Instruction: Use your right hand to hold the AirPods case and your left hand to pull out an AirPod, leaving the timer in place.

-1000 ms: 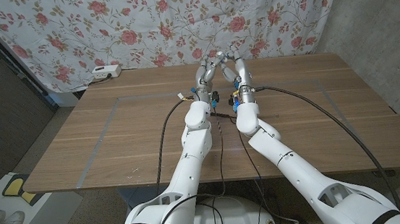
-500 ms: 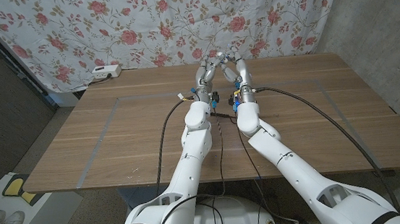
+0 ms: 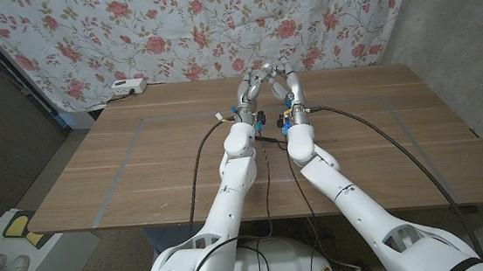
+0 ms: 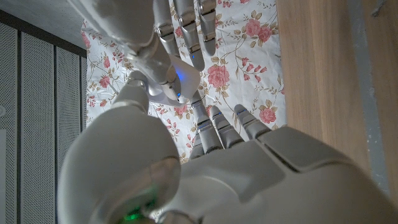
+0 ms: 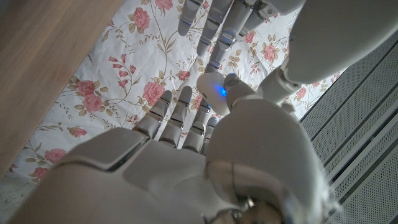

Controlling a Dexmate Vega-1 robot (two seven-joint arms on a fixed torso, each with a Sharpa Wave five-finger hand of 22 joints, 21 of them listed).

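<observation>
Both arms are stretched out to 12 o'clock on my head cam, meeting over the far edge of the bench [image 3: 139, 162]. The right robot hand [image 3: 287, 79] is grasping the AirPods case [image 5: 214, 90], a small white thing with a blue light, raised in front of the floral curtain [image 3: 171, 28]. The left robot hand [image 3: 250, 84] has its fingertips [image 5: 214, 31] right at the case; can't tell if it's pinching anything

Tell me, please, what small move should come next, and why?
Probably open the left hand to take its fingertips off the white case. The right hand seems to pinch the case, which glows blue, and the left hand is right beside it; whether the lid is open I cannot tell.
</observation>
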